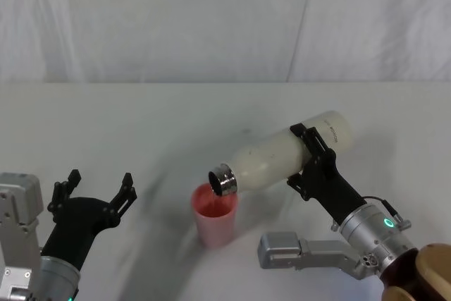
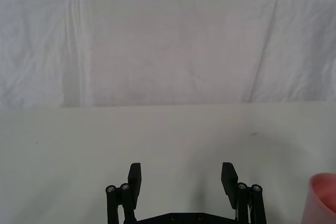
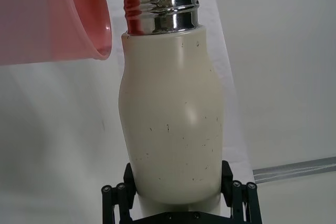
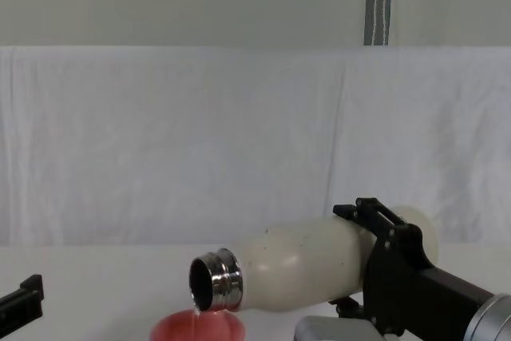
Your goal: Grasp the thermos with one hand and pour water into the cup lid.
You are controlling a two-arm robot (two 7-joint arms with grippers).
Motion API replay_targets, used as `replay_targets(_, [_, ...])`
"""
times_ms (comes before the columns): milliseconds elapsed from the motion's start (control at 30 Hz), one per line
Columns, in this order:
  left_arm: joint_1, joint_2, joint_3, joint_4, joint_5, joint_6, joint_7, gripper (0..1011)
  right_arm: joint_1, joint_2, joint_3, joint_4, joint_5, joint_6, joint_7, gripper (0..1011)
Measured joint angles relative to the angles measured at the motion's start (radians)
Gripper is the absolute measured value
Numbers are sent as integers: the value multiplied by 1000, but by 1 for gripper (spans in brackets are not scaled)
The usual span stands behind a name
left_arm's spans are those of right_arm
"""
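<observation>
My right gripper (image 1: 312,158) is shut on the cream-white thermos (image 1: 285,154), holding it tipped nearly level above the table. The steel neck (image 1: 223,180) hangs just over the rim of the salmon-pink cup lid (image 1: 215,214), which stands upright on the table. In the chest view a thin clear thread of water (image 4: 196,310) leaves the thermos mouth (image 4: 211,281) and falls into the cup lid (image 4: 200,328). The right wrist view shows the thermos (image 3: 170,114) between the jaws, with the cup lid (image 3: 52,17) beside the neck. My left gripper (image 1: 97,191) rests open at the near left, holding nothing.
A white cloth hangs as a backdrop (image 1: 225,19) behind the table. A grey block of my right arm (image 1: 296,252) lies low near the cup lid's right side.
</observation>
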Motion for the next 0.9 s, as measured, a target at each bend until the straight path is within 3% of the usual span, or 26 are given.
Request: replay_targets(900, [0,0,0,0,0,0,0,1001,9,-1,1,5,1,0,3,960])
